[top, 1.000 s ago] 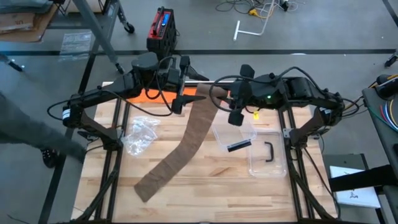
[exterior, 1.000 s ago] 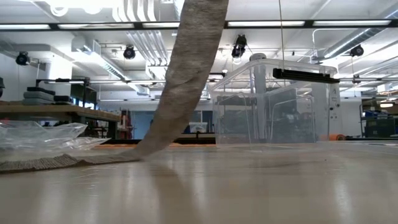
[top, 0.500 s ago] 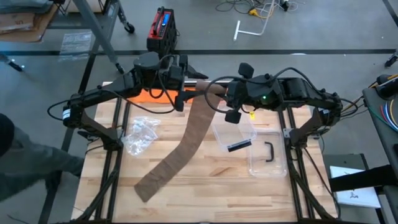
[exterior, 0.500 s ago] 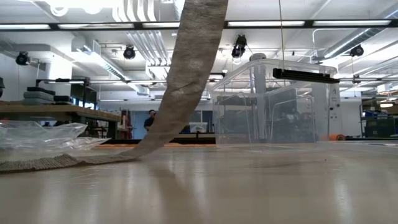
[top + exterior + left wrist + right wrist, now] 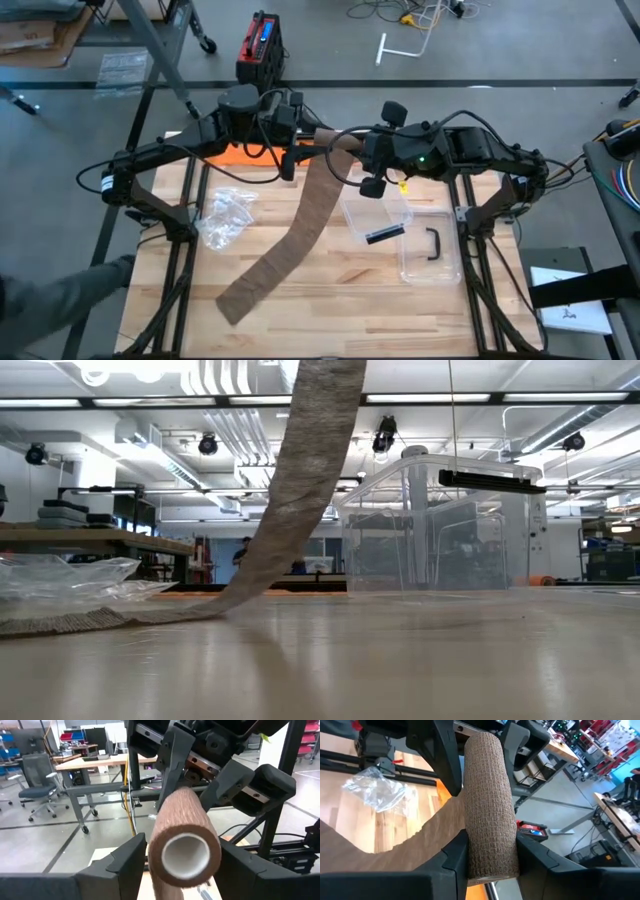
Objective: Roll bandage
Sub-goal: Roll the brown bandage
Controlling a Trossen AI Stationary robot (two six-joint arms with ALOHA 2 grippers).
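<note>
Right now the bandage roll (image 5: 489, 805) is up in the air over the far middle of the table (image 5: 330, 290), a brown, ribbed cylinder wound on a white core, held level between the two arms. From it the loose tail (image 5: 300, 225) hangs down, reaches the wood and trails off toward the near left corner, lying flat there.

The right gripper (image 5: 487, 851) has the roll clamped at one end, a dark finger pressed against each side of it. The left gripper (image 5: 177, 854) faces the other end, where the white core shows; its fingers (image 5: 127, 857) stand on either side of the roll, partly open. Whether they already touch it I cannot tell.

So the winding is well under way but far from done, I would say: a fat roll is made, yet a long stretch of tail is not wound.

Next, as I judge it, the left fingers need to take firm hold before the right ones let go, so that the roll can be turned another part of a turn, with the tail kept taut and square to the roll.

Beside the tail lie a crumpled plastic bag (image 5: 222, 215) on the left and a clear box (image 5: 425, 262) on the right, both apart from it.
</note>
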